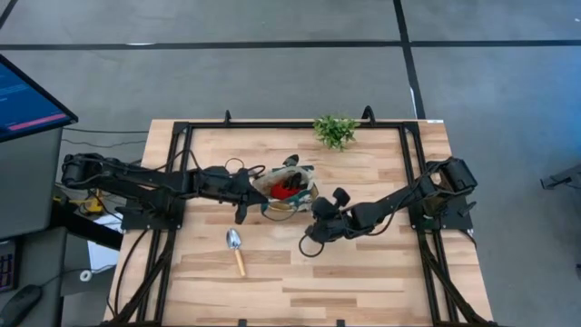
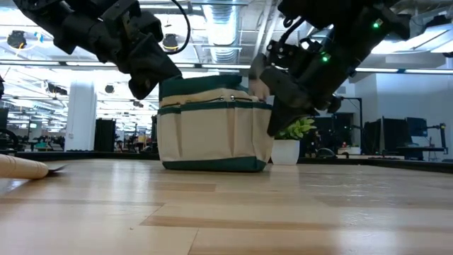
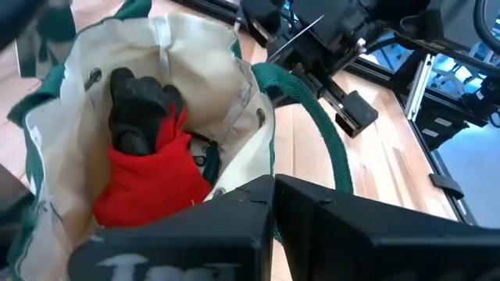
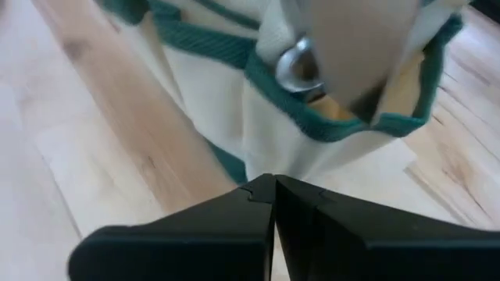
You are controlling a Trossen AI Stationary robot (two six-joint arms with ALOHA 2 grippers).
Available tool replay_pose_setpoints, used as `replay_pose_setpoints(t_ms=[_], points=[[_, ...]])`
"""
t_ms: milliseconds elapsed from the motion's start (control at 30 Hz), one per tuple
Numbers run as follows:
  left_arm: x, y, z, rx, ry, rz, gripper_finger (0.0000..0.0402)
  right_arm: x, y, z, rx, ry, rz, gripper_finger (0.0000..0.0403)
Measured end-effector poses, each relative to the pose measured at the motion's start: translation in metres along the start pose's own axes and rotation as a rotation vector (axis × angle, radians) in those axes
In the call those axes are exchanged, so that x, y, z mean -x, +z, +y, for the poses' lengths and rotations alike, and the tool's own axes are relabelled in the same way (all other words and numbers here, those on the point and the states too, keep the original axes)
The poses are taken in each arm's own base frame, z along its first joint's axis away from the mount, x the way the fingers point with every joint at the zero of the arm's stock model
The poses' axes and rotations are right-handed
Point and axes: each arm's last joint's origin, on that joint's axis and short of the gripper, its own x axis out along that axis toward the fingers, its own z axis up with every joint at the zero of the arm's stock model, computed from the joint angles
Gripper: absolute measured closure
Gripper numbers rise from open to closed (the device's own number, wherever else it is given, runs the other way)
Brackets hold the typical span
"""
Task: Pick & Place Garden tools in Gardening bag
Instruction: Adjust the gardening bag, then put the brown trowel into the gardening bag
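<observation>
1. Gardening bag (image 1: 289, 191) upright mid-table, between my two grippers.
2. My left gripper (image 1: 243, 211) just beside the bag's left side, fingers pressed together, gripping nothing.
3. My right gripper (image 1: 320, 211) at the bag's right side, fingers closed, empty.
4. Red-and-black item (image 3: 148, 168) inside the bag.
5. One trowel (image 1: 236, 248) flat on the table, near the bag, toward the front edge.
6. Plant sprig (image 1: 335, 130) near the far edge.

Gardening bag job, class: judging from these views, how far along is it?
Done: the gardening bag already holds a red-and-black item. In hand: nothing; the left gripper and right gripper flank the bag, both shut and empty. Left: one trowel lies on the table.
</observation>
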Motion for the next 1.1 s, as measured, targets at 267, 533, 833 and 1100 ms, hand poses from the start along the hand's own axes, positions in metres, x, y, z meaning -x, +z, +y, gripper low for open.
replay_pose_setpoints(t_ms=[267,533,833,1100], points=[[0.011,0.021,-0.007,-0.129,-0.034,-0.129,0.0400,0.013,0.003,0.007,0.062,0.146,0.037,0.0403],[0.049,0.046,-0.019,-0.223,-0.062,-0.255,0.0401,0.057,0.021,-0.007,0.117,0.193,-0.014,0.0403],[0.079,0.020,-0.025,-0.127,-0.016,-0.027,0.0401,0.110,0.016,-0.026,0.154,0.224,0.010,0.0403],[0.078,-0.007,-0.054,-0.228,-0.172,0.165,0.0401,0.141,0.010,-0.043,0.151,0.162,-0.059,0.0403]])
